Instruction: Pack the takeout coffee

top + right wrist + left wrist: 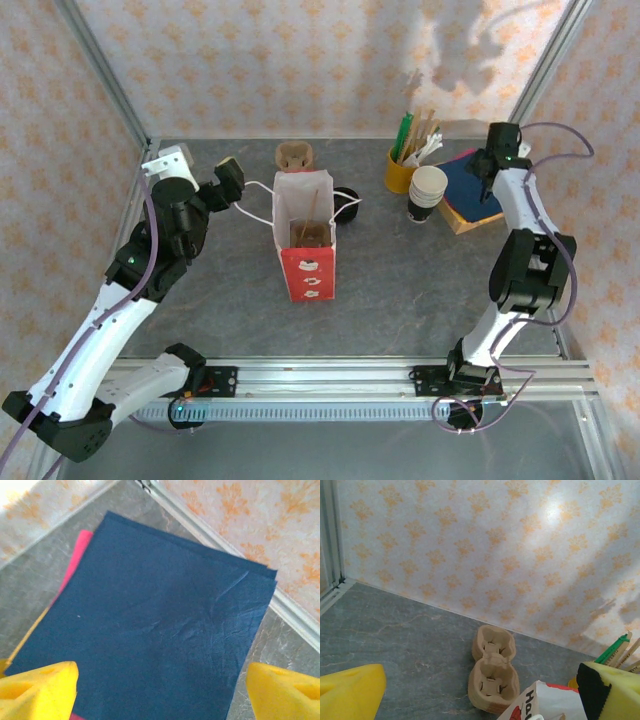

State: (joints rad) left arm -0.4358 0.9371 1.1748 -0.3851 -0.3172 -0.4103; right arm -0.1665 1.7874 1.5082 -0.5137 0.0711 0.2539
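Top external view puts the coffee, black lid up, on the tabletop just beside the far right corner of the bag, partly behind a white handle loop. It is outside the bag, so I judge the packing itself not yet done. The bag stands upright with its mouth open, which leaves a free drop from above; something brown lies inside, too dim to name. The left hand hangs off the bag's left side, near the other handle. In the left wrist view its yellow fingers sit at opposite edges of the picture with nothing between them, so it is spread wide and holds nothing. Past them a pulp carrier lies flat near the back wall, close behind the bag, probably parked there within easy reach. The right hand hovers over the napkins at the far right. Its fingers also stand wide apart and empty, with the blue sheet below and a pink one peeping out at its edge. The yellow cup of sticks and the white cups stand between coffee and napkins. By my reckoning the left hand is nearer the coffee, but the bag and its handle are in its way.
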